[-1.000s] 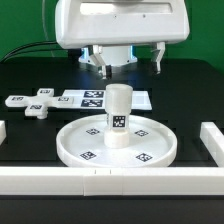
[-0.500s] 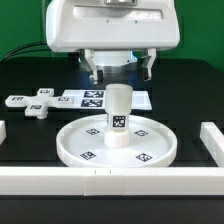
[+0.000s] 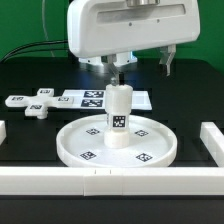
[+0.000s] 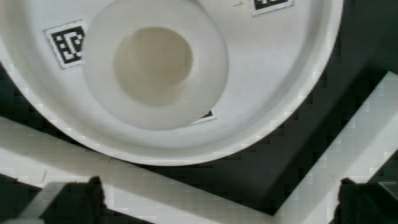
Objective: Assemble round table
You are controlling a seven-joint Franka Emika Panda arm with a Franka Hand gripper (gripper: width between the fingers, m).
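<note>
I see the leg [image 3: 118,115] upright at the middle of the disc [image 3: 75,148], gripper [image 3: 137,63] above, fingers apart, holding nothing, foot [image 3: 38,103] toward the exterior view's left.

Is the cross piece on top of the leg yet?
No, the cross-shaped foot lies flat on the black surface, apart from the leg standing upright on the round disc.

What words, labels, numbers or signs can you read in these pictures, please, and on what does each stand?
None: no word, brand or number shows in either view.
Only black-white square tags, patterns rather than letters, stand on the leg, the round disc, the cross-shaped foot and the marker board.
</note>
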